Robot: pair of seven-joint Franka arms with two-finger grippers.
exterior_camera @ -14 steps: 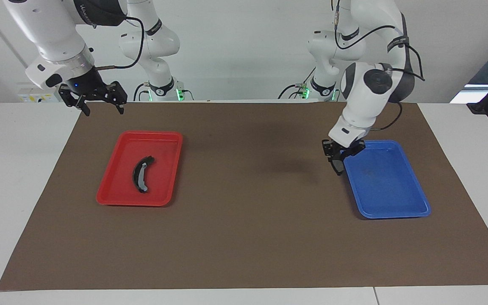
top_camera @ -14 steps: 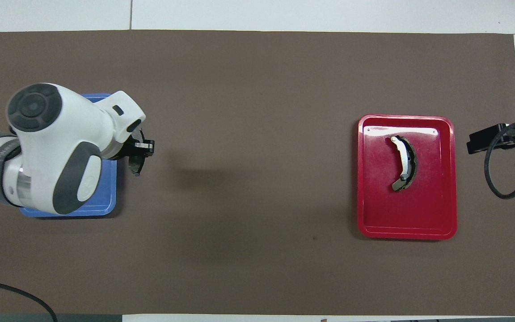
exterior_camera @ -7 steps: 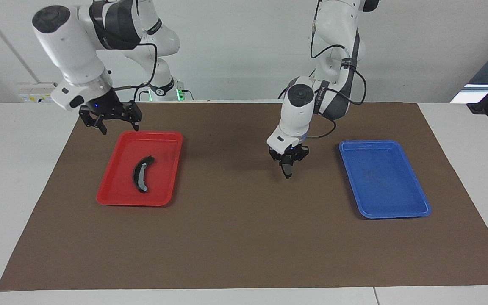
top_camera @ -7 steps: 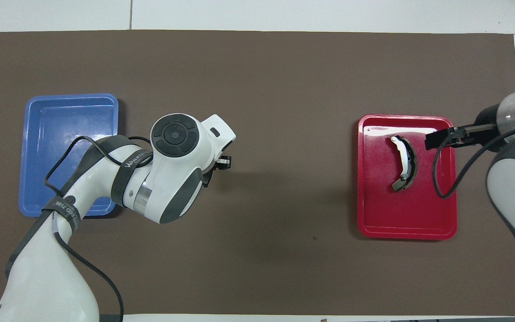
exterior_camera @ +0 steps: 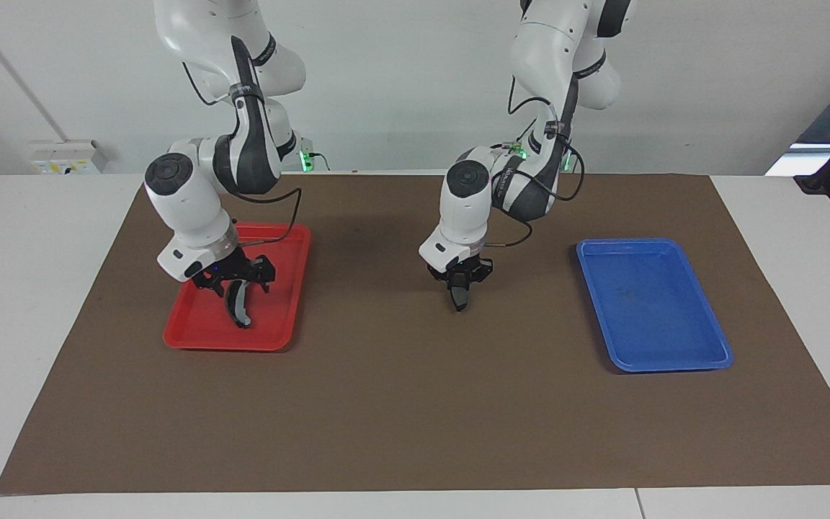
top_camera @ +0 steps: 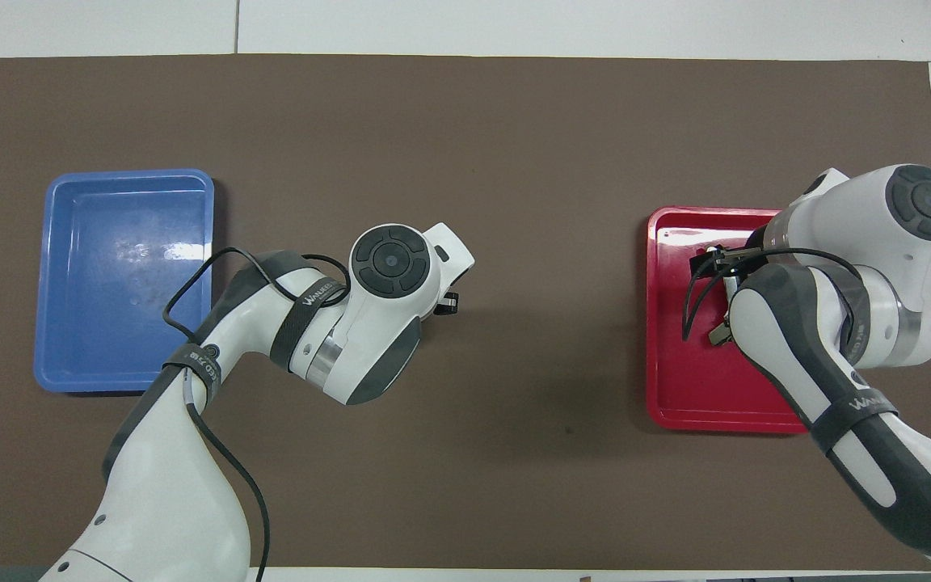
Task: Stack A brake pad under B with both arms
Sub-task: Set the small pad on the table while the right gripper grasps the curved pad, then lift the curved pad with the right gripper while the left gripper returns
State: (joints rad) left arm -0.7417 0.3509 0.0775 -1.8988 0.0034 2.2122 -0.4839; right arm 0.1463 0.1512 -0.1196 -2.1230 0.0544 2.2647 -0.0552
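The curved black pad B [exterior_camera: 240, 308] with its light strip lies in the red tray [exterior_camera: 199, 336]. My right gripper [exterior_camera: 236, 278] is open and low over B's end farther from the robots, one finger on each side of it. In the overhead view the right arm covers most of B [top_camera: 718, 334] in the red tray [top_camera: 676, 388]. My left gripper [exterior_camera: 460, 287] is shut on the short dark grey pad A [exterior_camera: 460, 298]. It holds A hanging downward, just above the brown mat between the two trays. In the overhead view the left arm hides A.
An empty blue tray [exterior_camera: 653, 310] lies toward the left arm's end of the table, also in the overhead view [top_camera: 122, 283]. A brown mat [exterior_camera: 415, 404] covers the table between the trays.
My right gripper has come down from above the table's edge into the red tray over B. My left gripper has carried A from the blue tray toward the middle of the mat.
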